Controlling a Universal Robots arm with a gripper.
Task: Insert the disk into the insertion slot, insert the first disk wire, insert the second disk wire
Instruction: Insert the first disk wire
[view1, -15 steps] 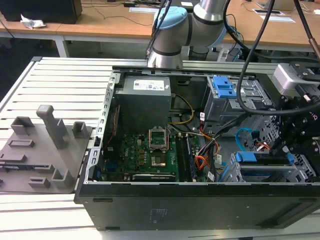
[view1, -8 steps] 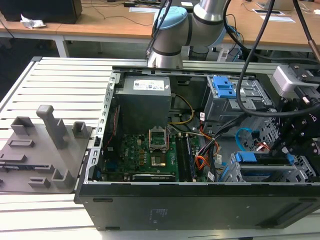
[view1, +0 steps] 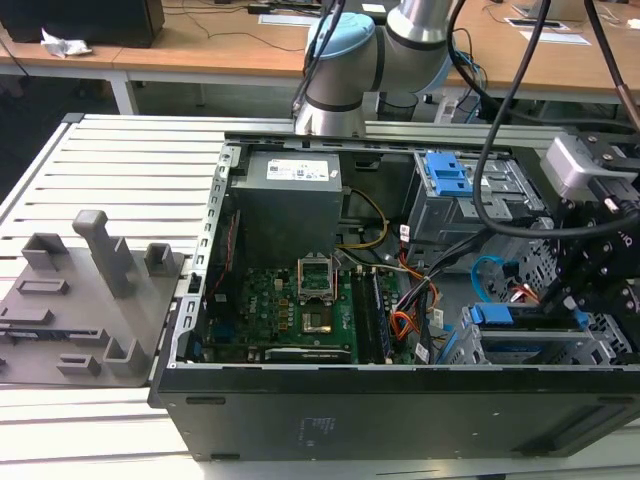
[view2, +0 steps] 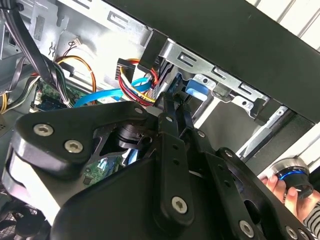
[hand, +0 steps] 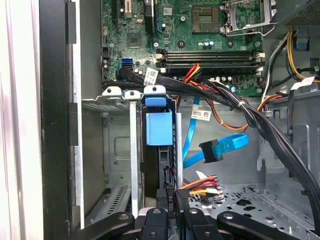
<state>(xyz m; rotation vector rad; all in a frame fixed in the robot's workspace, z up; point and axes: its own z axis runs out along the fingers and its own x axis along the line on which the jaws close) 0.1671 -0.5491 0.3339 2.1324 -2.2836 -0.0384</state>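
at the end of the disk (hand: 159, 129), the tool (hand: 171, 206) grips a wire plug (hand: 172, 194).

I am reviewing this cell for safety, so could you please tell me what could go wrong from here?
1. The gripper appears shut on the power connector just short of the disk; if it is slightly misaligned, the plug could jam or bend.
2. The loose blue data cable hangs beside it and might snag.
3. In the second wrist view a person's hand is close to the gripper and could be struck by a swing.
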